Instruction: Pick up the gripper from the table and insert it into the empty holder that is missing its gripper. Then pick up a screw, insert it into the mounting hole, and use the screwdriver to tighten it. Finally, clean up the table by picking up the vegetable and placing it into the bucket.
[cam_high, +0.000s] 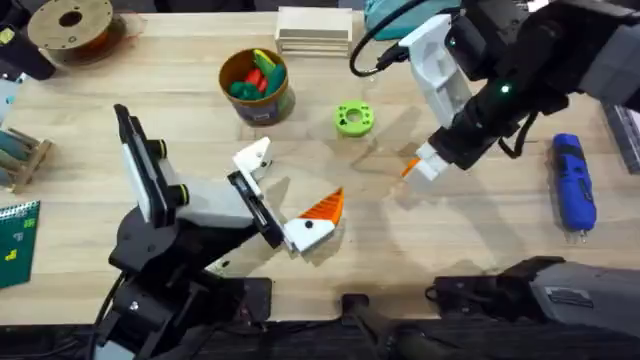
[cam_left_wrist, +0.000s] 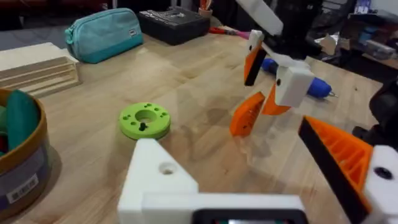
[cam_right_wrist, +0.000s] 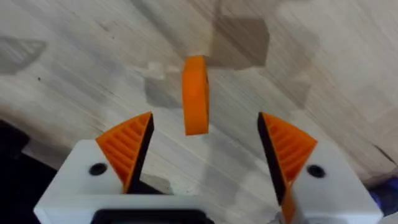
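A pale wooden table (cam_high: 480, 250) lay under my right gripper (cam_high: 418, 168), its boards running in long straight grain. Even light fell on it from above and left soft grey shadows just beside the gripper. Beyond the gripper, along the far edge, sat a stack of light boards (cam_high: 313, 28), a teal pouch (cam_left_wrist: 102, 34) and a black case (cam_left_wrist: 174, 23). Well off to its left stood a brown spool (cam_high: 70, 25). Past the table the room was dim and cluttered.

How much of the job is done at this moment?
Nothing looks finished. The right gripper hangs open over the loose orange gripper, not gripping it. The holder is bare; the screwdriver lies untouched. Insertion, screw and cleanup remain.
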